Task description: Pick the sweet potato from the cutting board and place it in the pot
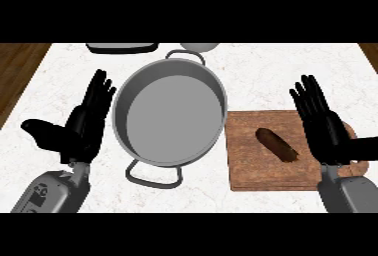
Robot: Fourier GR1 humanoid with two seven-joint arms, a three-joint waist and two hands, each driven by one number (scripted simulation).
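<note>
right robot hand (328, 131) flat | sweet potato (277, 144) dark brown, oblong | on cutting board (251, 167)

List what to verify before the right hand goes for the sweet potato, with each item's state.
1. Sweet potato lies uncovered on the cutting board: ok.
2. Right hand open, holding nothing: ok.
3. Right hand just right of the sweet potato, not touching it: ok.
4. Pot left of the board, nothing inside: ok.
5. Left hand open, left of the pot, off the path: ok.
6. Right hand's height above the board: cannot tell.
</note>
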